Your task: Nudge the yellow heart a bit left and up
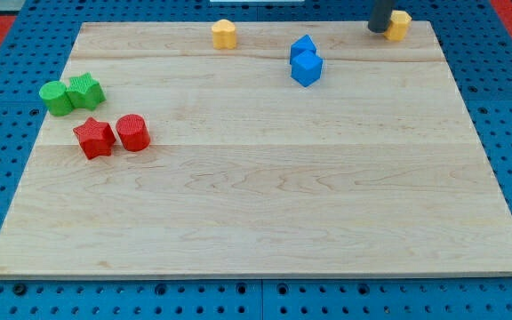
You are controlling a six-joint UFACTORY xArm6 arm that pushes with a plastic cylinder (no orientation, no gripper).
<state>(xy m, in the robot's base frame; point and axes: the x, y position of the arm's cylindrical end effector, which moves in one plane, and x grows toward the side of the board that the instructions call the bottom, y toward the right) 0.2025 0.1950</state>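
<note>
**Right side of the block, and almost no board left above it**

I have no jaws to spread or press together, only a rod, so all contact comes from my tip (pixel 379 31). It sits at the top edge of the board (pixel 265 213), far to the view's right.

Just right of my tip, touching it or nearly so, is a yellow block (pixel 400 24). A second yellow block (pixel 225 34) lies well to my tip's left, also near the top edge. Both are small here, so I cannot be sure which one is the yellow heart. I take it to be the far one.

If so, the main risk is a push from where I stand now. I am on its right, so any contact would send it left, but perhaps not up. I would need to circle to its lower right first, and clipping it on the way round could spin it or knock it away.

The "up" part of the nudge is also risky, because too long a stroke would carry the block over the rim.

The two blue blocks (pixel 306 60) lie left of and below my tip. A long leftward push would run the heart away from them. The green pair (pixel 71 94) and red pair (pixel 112 135) are far to the left, out of harm's way.
</note>
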